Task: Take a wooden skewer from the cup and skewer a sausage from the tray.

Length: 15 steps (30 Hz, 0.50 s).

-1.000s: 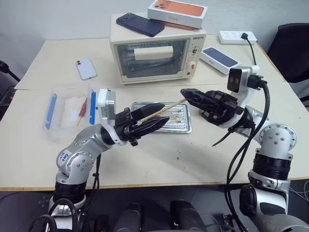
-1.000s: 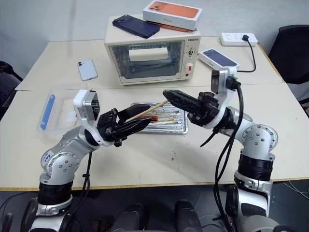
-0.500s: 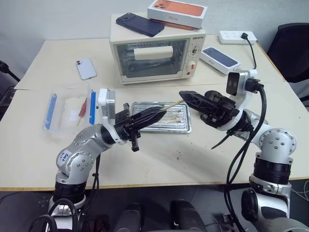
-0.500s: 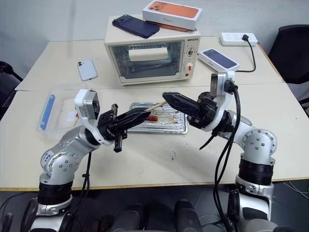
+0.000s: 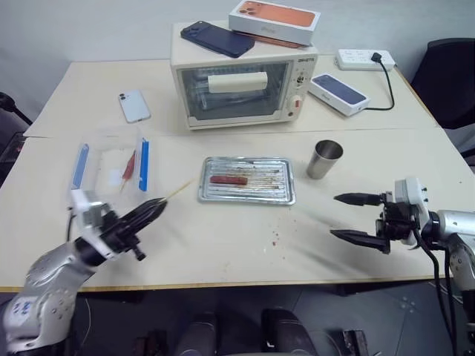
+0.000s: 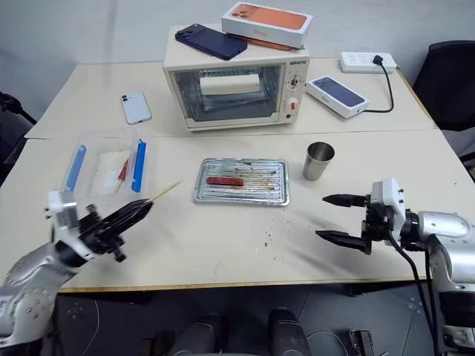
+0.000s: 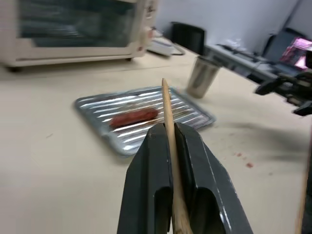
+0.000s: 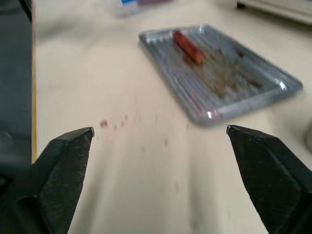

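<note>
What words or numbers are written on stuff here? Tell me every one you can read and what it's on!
Oven: a short dark brand word at the top right of its front, too small to read.
Orange box on the oven: pale lettering along its side, too blurred to read.
Oven knobs: tiny marks around them, unreadable.
Phones, cup, tray: no writing visible.
</note>
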{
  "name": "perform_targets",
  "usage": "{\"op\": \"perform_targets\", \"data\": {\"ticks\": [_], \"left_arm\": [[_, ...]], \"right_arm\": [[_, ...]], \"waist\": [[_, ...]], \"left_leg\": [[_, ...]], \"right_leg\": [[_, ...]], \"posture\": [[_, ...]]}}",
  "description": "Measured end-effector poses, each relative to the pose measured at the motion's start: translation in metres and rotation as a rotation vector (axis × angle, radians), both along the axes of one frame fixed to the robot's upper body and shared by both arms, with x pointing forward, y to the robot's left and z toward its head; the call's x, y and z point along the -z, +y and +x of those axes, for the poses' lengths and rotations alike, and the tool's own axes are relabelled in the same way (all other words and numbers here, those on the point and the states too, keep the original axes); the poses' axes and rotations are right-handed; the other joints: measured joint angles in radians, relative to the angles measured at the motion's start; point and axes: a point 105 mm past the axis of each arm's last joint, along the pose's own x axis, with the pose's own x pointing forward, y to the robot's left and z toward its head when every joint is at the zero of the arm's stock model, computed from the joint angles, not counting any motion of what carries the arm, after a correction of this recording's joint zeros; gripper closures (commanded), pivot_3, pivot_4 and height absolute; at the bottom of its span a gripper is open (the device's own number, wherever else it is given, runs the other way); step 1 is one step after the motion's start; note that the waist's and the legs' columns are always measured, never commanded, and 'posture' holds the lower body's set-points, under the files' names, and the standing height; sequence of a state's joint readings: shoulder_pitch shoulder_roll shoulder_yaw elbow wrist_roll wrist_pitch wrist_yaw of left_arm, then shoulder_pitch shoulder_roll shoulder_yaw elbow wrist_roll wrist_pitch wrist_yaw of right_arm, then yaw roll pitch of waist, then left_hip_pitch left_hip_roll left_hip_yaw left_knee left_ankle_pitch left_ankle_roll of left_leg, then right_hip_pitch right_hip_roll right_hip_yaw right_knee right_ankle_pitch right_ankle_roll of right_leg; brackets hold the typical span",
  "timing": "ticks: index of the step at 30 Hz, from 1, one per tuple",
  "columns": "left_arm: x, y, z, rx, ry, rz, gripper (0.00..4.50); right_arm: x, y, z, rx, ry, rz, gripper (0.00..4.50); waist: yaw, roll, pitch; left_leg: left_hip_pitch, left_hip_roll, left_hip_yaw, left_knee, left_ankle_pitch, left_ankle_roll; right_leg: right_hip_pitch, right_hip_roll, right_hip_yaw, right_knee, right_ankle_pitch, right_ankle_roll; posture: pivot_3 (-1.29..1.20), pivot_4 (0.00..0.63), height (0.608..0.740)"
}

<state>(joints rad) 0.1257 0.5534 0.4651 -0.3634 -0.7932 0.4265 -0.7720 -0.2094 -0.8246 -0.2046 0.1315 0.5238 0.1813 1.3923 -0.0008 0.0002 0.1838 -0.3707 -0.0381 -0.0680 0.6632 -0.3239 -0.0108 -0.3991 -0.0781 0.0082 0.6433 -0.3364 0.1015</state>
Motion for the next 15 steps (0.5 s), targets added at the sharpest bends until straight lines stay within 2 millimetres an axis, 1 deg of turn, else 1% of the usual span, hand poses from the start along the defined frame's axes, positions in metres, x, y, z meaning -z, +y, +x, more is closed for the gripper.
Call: {"op": "perform_targets", "data": {"ticks": [2, 3, 5, 7, 8, 9, 11, 12, 13, 15], "left_arm": [[0.002, 0.006, -0.005, -0.032, 0.009, 0.009, 4.50], [0.007, 0.009, -0.008, -0.043, 0.027, 0.010, 4.50], [0.008, 0.007, -0.009, -0.041, 0.030, 0.007, 4.50], [0.008, 0.007, -0.009, -0.046, 0.029, 0.006, 4.50], [0.006, 0.007, -0.008, -0.050, 0.021, 0.004, 4.50], [0.005, 0.006, -0.007, -0.050, 0.017, 0.003, 4.50], [0.004, 0.003, -0.004, -0.046, 0.010, -0.006, 4.50], [0.005, 0.001, -0.004, -0.041, 0.012, -0.011, 4.50], [0.007, 0.000, -0.003, -0.036, 0.016, -0.016, 4.50], [0.009, -0.004, -0.002, -0.030, 0.024, -0.020, 4.50]], "right_arm": [[0.002, -0.002, 0.004, 0.016, -0.029, -0.019, 0.06], [-0.004, 0.009, 0.014, 0.019, -0.073, -0.004, 0.06], [-0.013, 0.027, 0.020, -0.009, -0.101, 0.015, 0.06], [-0.031, 0.058, 0.030, -0.068, -0.105, 0.048, 0.06], [-0.045, 0.079, 0.037, -0.097, -0.109, 0.050, 0.06], [-0.053, 0.092, 0.041, -0.108, -0.114, 0.041, 0.06], [-0.066, 0.125, 0.053, -0.126, -0.118, -0.008, 0.06], [-0.068, 0.135, 0.057, -0.129, -0.118, -0.016, 0.06], [-0.068, 0.150, 0.061, -0.141, -0.108, -0.021, 0.06], [-0.061, 0.180, 0.071, -0.145, -0.066, -0.052, 0.06]], "waist": [[-0.002, 0.000, 0.000], [-0.007, 0.000, 0.000], [-0.011, 0.000, 0.000], [-0.016, 0.001, 0.001], [-0.017, 0.001, 0.001], [-0.018, 0.001, 0.000], [-0.018, 0.001, 0.000], [-0.018, 0.001, 0.000], [-0.017, 0.000, 0.000], [-0.017, 0.000, 0.000]], "left_leg": [[0.001, 0.001, 0.000, -0.001, 0.000, 0.000], [0.002, 0.001, 0.000, -0.001, 0.000, -0.001], [0.002, 0.002, -0.001, -0.001, 0.000, -0.002], [0.001, 0.002, -0.001, -0.001, 0.000, -0.002], [0.001, 0.002, -0.002, -0.001, 0.000, -0.003], [0.001, 0.002, -0.002, -0.001, 0.000, -0.003], [0.000, 0.002, -0.004, -0.001, 0.000, -0.003], [0.000, 0.001, -0.004, -0.002, 0.000, -0.003], [0.000, 0.001, -0.004, -0.002, -0.001, -0.003], [-0.002, 0.000, -0.004, -0.002, -0.001, -0.003]], "right_leg": [[0.001, 0.000, 0.000, -0.001, 0.000, 0.000], [0.001, 0.001, 0.000, -0.001, 0.000, 0.000], [0.001, 0.001, 0.000, 0.000, 0.000, 0.000], [0.000, 0.001, -0.001, 0.000, 0.000, -0.001], [0.000, 0.001, -0.001, 0.000, 0.000, -0.001], [0.000, 0.001, -0.001, 0.000, 0.000, -0.001], [0.000, 0.001, -0.002, -0.001, 0.000, -0.001], [0.000, 0.001, -0.002, -0.001, 0.000, -0.001], [-0.001, 0.001, -0.002, -0.001, 0.000, -0.001], [-0.004, 0.000, -0.002, 0.000, 0.000, -0.001]], "posture": [[0.00, 0.150, 0.740], [0.00, 0.150, 0.740], [0.00, 0.150, 0.740], [0.00, 0.150, 0.740], [0.00, 0.150, 0.740], [0.00, 0.150, 0.740], [0.00, 0.150, 0.740], [0.00, 0.150, 0.740], [0.00, 0.150, 0.740], [0.00, 0.150, 0.740]]}}
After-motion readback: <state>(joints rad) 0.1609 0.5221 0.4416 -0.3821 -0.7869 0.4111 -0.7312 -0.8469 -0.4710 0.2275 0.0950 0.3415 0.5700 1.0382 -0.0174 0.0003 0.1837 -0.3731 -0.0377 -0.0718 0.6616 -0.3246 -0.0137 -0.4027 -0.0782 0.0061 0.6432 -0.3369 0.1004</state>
